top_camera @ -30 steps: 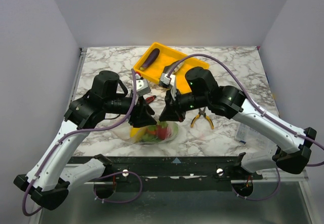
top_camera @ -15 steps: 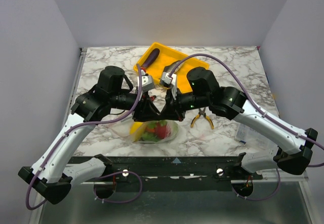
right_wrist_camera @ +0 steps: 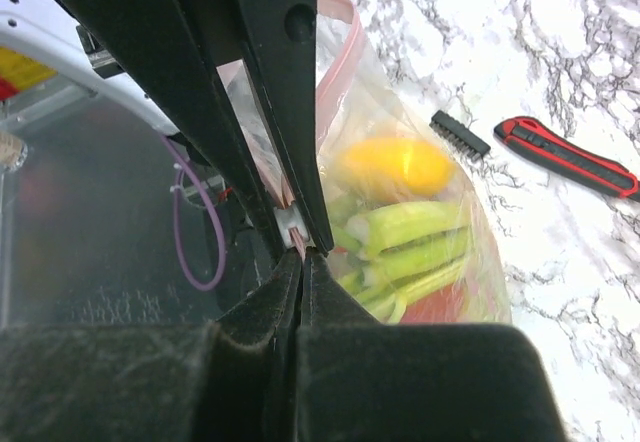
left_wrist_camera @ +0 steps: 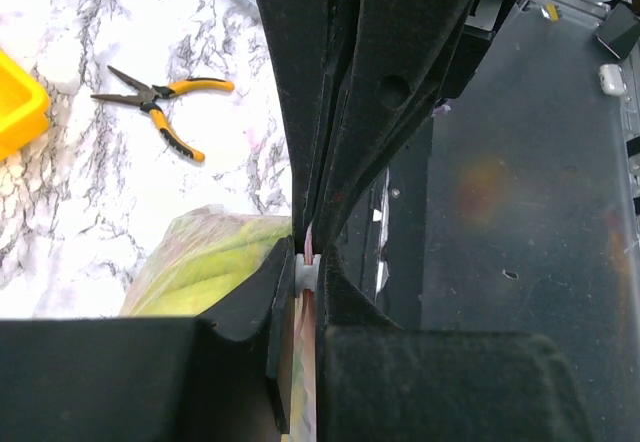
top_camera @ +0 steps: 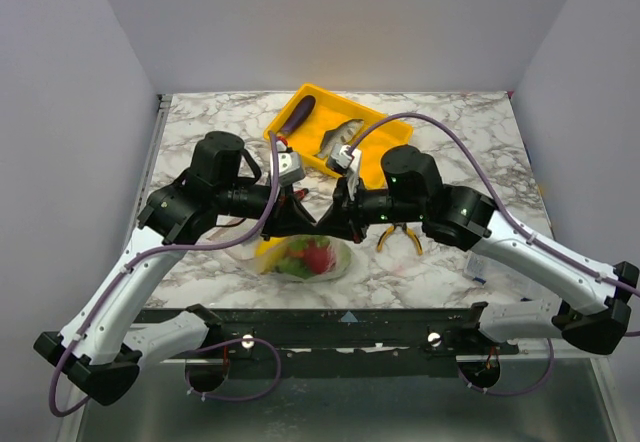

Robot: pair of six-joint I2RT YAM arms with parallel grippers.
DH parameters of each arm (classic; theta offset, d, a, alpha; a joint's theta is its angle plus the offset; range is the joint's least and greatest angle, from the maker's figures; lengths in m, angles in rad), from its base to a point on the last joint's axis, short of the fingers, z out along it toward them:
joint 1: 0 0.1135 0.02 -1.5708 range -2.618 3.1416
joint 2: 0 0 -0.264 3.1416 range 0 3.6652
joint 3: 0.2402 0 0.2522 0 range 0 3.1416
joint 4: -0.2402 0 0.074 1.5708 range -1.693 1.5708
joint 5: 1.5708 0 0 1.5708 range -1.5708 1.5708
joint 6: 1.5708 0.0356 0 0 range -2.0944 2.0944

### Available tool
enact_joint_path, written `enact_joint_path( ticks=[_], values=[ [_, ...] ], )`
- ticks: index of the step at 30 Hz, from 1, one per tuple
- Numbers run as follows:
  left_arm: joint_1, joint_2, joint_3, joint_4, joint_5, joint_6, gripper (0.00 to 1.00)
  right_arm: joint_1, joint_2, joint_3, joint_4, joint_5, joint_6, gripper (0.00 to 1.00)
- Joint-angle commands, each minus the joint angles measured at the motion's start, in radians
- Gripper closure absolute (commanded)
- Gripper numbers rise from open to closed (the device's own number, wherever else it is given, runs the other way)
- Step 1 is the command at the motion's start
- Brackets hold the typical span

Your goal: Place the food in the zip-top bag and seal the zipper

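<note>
Your left gripper [left_wrist_camera: 305,262] has just snapped from half-spread to pressed together, and its fingers now pinch the pinkish mouth edge of the bag [top_camera: 305,258], right beside the right gripper [right_wrist_camera: 302,260], whose fingers are clamped on the same edge. Half a second ago the left jaws stood open just short of it. The right arm has also shifted slightly, which uncovers the fish [top_camera: 338,134] lying in the yellow tray [top_camera: 372,122]. With both grippers on the zipper [right_wrist_camera: 335,57], you look set to press or slide it closed. Judge that carefully: the fish and the eggplant [top_camera: 295,115] are still in the tray at 12 o'clock from the bag, so sealing now would leave food outside. The bag hangs between the two grippers near the table's front edge, at 6 o'clock from the tray. Squash [right_wrist_camera: 392,166], green leek [right_wrist_camera: 405,230] and something red show through its film. The table [top_camera: 200,122] is white marble-patterned and looks smooth. The pliers [top_camera: 400,234] lie at 3 o'clock from the bag, and the knife [right_wrist_camera: 565,158] rests just beyond it. Plain pale walls close in on three sides, so the arms have little room to swing outward.
</note>
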Motion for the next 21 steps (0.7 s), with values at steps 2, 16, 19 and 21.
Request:
enact_joint_path(
  ticks=[2,16,19,21],
  values=[
    [-0.002,-0.075,-0.031,0.007,0.020,0.012,1.00,-0.009,-0.092,-0.085,0.100,0.129,0.035,1.00],
    [-0.001,-0.089,-0.053,-0.019,0.114,0.048,1.00,-0.009,-0.184,-0.256,0.313,-0.187,-0.041,1.00],
    [-0.001,-0.060,-0.028,-0.043,0.123,0.047,1.00,-0.009,-0.185,-0.257,0.329,-0.180,-0.047,1.00],
    [-0.001,-0.042,-0.009,-0.063,0.124,0.044,0.96,-0.008,-0.180,-0.239,0.313,-0.176,-0.060,1.00]
  ],
)
